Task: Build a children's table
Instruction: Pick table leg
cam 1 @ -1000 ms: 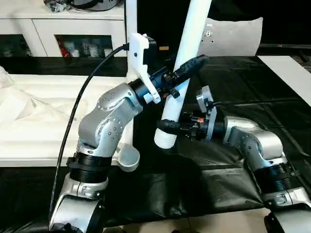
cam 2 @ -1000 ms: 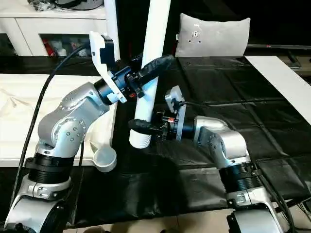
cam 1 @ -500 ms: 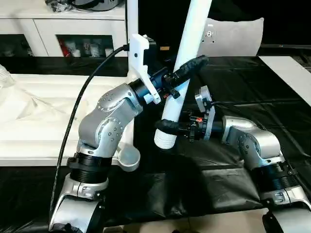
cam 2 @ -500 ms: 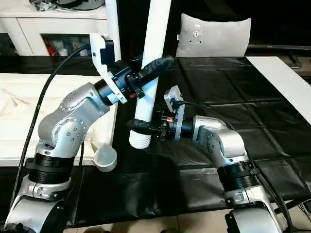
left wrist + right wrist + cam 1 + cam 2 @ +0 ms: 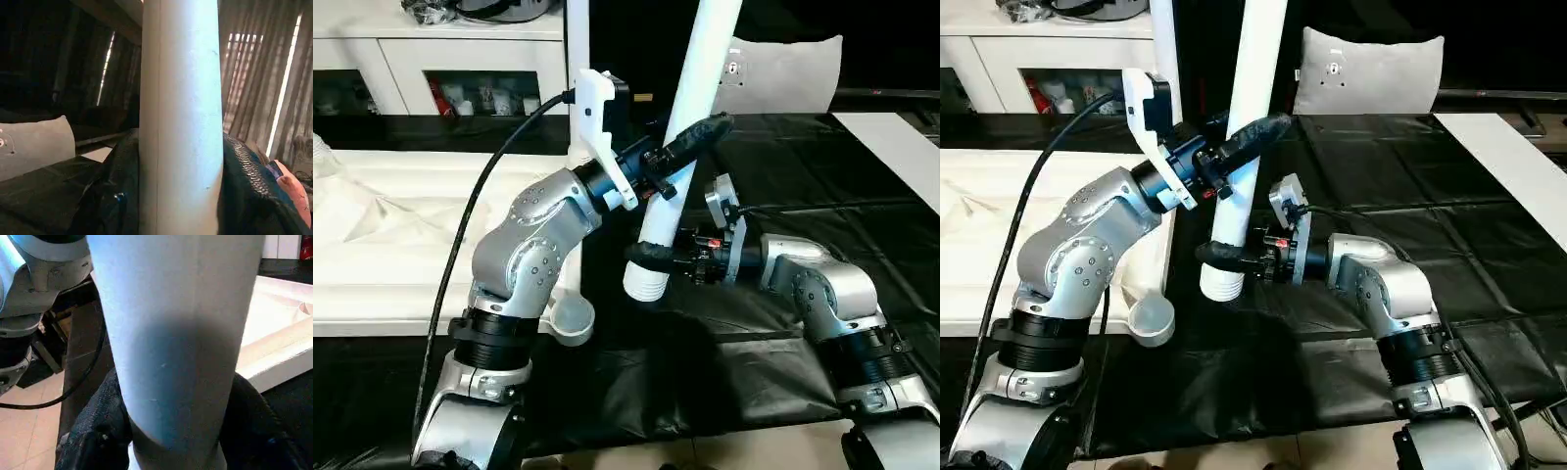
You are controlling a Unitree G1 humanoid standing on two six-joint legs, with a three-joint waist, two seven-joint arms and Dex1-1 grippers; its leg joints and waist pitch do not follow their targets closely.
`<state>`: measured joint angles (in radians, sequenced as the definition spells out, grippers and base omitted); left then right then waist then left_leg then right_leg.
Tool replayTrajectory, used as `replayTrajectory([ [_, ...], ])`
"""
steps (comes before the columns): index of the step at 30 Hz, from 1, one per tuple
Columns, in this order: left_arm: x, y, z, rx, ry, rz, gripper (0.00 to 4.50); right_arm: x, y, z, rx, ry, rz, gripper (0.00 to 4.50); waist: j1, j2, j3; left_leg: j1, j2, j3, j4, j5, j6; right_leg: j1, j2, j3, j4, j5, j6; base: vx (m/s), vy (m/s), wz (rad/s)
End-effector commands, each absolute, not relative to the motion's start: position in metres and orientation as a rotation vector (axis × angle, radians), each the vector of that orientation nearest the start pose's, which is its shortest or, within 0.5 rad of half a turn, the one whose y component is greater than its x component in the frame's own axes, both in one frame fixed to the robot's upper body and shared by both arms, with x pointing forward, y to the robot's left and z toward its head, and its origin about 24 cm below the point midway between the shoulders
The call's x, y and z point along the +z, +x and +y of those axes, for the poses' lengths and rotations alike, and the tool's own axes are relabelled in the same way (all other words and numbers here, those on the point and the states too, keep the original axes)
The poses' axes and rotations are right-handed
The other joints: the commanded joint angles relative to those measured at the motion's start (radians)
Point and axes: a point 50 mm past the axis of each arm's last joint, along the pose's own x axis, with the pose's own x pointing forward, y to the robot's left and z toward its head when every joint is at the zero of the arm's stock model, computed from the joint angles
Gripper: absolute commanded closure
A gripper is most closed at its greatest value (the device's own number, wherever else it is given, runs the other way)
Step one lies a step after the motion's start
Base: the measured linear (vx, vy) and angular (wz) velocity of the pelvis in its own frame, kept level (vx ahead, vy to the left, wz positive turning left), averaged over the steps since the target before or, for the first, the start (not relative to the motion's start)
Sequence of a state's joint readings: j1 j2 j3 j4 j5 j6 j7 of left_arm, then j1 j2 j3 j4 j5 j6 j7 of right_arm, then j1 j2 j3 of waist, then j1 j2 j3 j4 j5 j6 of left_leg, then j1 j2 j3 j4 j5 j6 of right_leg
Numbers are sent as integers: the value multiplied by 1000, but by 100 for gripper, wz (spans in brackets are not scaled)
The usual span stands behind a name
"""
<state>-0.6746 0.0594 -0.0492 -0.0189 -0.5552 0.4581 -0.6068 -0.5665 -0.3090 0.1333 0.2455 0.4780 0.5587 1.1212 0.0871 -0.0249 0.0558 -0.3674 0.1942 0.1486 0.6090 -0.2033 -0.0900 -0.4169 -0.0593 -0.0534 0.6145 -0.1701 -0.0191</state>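
A long white tube leg (image 5: 700,69) leans slightly over the black sheet, its ribbed lower end (image 5: 644,284) hanging well above the surface. My left gripper (image 5: 690,137) is shut on the leg at mid-height, one black finger (image 5: 112,196) on each side of it. Lower down, my right gripper (image 5: 646,257) clasps the same leg just above the ribbed end, and its fingers (image 5: 98,431) hug the tube (image 5: 181,333). The white tabletop (image 5: 411,245) lies underside up at the left, with a round corner socket (image 5: 570,320) near the leg's end. Another leg (image 5: 576,59) stands upright behind my left wrist.
A white cabinet (image 5: 460,59) with glass doors stands at the back left. A grey cushion (image 5: 783,73) leans at the back. A black sheet (image 5: 803,176) covers the work surface, and a white board (image 5: 891,147) lies at the right.
Both grippers keep their hold on the leg at the same tilt. My right forearm has shifted very slightly.
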Motion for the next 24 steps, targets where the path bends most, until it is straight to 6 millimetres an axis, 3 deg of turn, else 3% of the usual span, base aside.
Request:
replayTrajectory([
  [1,214,303,46,-1147,-331,-289,276,115,311,-106,1350,212,238,255,-1,-8,-73,-1,22,11,-61,-49,50,74,-62,38,-63,-155,-197,0,0,0],
  [4,214,303,46,-1147,-330,-290,276,115,312,-107,1345,206,236,256,0,-7,-74,-1,22,11,-61,-43,51,74,-62,38,-62,-149,-197,0,0,0],
  [7,214,303,46,-1141,-322,-289,276,114,314,-107,1324,214,240,186,-1,-7,-74,-1,22,10,-61,-47,50,74,-62,38,-62,-150,-197,0,0,0],
  [13,215,303,47,-1140,-319,-288,276,116,316,-107,1316,208,230,133,-1,-7,-74,-1,22,10,-61,-47,48,74,-62,38,-62,-152,-197,0,0,0],
  [24,215,303,46,-1147,-316,-286,276,119,308,-105,1389,227,210,127,0,-6,-75,-1,23,10,-60,-48,52,75,-61,38,-61,-142,-200,0,0,0],
])
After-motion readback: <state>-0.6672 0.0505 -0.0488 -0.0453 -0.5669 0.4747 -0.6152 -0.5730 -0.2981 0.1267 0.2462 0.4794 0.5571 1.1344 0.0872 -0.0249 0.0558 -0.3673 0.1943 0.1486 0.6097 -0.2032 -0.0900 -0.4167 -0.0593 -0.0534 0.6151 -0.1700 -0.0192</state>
